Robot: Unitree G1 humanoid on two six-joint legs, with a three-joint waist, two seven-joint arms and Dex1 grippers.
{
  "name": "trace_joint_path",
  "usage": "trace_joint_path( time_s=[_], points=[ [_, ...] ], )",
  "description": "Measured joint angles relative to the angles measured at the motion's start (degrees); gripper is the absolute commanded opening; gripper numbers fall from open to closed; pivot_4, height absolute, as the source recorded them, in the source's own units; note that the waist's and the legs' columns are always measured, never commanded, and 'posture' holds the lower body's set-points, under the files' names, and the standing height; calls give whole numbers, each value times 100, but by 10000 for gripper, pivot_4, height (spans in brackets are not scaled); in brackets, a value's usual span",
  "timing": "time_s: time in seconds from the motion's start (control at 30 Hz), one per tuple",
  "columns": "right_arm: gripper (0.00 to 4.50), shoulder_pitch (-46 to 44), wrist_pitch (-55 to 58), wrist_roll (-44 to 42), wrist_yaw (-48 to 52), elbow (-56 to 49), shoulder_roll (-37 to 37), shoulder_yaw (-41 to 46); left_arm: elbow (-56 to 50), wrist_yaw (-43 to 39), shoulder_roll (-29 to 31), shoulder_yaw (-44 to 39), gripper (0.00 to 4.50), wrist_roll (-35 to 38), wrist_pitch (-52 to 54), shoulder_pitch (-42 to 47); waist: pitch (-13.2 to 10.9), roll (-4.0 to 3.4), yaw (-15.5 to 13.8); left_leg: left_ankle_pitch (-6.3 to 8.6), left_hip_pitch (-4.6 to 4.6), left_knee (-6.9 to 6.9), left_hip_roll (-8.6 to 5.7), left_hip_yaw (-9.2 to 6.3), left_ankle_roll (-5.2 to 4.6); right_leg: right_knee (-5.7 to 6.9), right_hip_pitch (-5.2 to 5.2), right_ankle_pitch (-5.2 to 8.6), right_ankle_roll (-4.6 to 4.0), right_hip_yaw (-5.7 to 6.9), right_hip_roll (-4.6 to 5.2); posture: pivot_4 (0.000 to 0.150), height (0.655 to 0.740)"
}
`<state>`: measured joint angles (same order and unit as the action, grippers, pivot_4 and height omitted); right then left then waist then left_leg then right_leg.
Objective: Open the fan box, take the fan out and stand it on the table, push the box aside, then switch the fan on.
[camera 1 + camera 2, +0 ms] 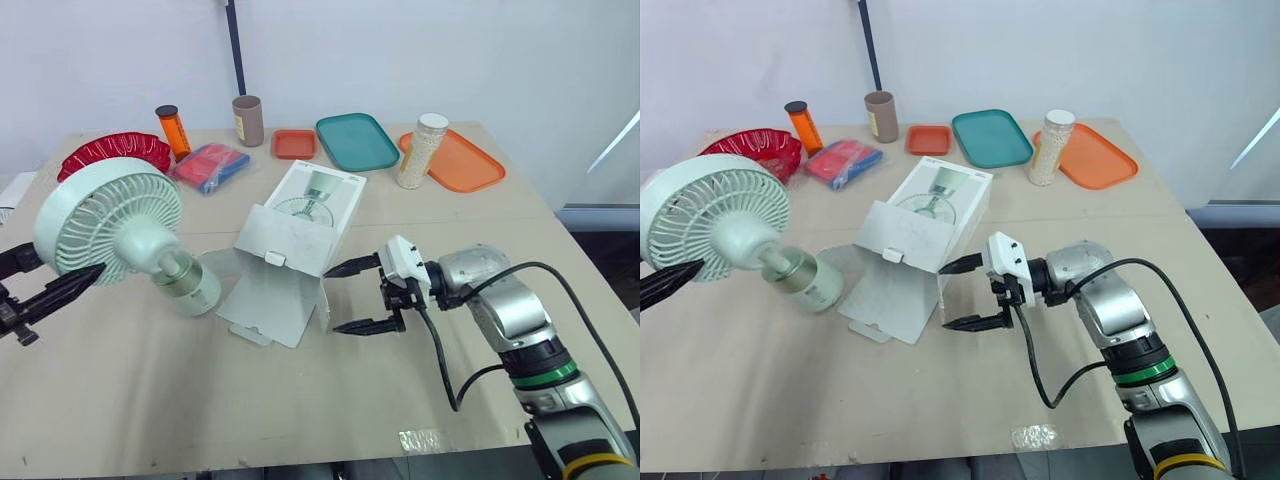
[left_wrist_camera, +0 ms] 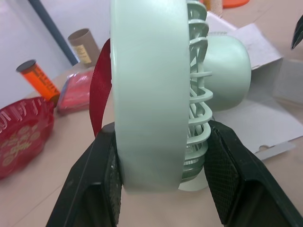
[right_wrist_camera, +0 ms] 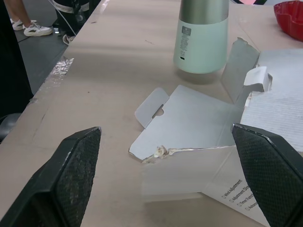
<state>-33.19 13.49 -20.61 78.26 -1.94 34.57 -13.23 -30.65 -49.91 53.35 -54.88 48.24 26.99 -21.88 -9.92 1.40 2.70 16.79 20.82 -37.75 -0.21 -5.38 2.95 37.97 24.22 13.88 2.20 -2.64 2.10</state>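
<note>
Fan sits tilted near the tabletop's left edge, we note from the head views; the opened box lies mid-table. Left wrist view: we log the left gripper clamped on the fan's round head across its rim. Right wrist view: the right gripper gapes wide, empty, just beside the box's torn flap.

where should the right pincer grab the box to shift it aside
Take the box by its printed body, at the near corner facing the open right pincer, coming in from the robot's right. That part lies flat and looks stiffer; the torn flaps spread at the open end would likely fold. The left pincer is busy holding the fan.
</note>
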Motion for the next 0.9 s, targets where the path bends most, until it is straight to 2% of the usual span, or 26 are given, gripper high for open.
trace_joint_path(
  time_s=[0.57, 0.9],
  points=[
    [45000, -364, 322, -401, -130, -18, -147, 244, 992, 174, -70, -196, 18916, -1068, 95, 257, -1, 5, 2, 3, 1, 2, 3, -1, 5, -1, 3, 0, -1, 2, 1, 1500, 7400],
    [45000, -619, 540, -594, -530, 107, -473, 426, 1080, 168, -121, -346, 18916, -1161, 207, 290, -2, 10, 1, 5, 3, 2, 4, -2, 11, -1, 6, 1, -1, 3, 4, 1500, 7400]
  ],
)
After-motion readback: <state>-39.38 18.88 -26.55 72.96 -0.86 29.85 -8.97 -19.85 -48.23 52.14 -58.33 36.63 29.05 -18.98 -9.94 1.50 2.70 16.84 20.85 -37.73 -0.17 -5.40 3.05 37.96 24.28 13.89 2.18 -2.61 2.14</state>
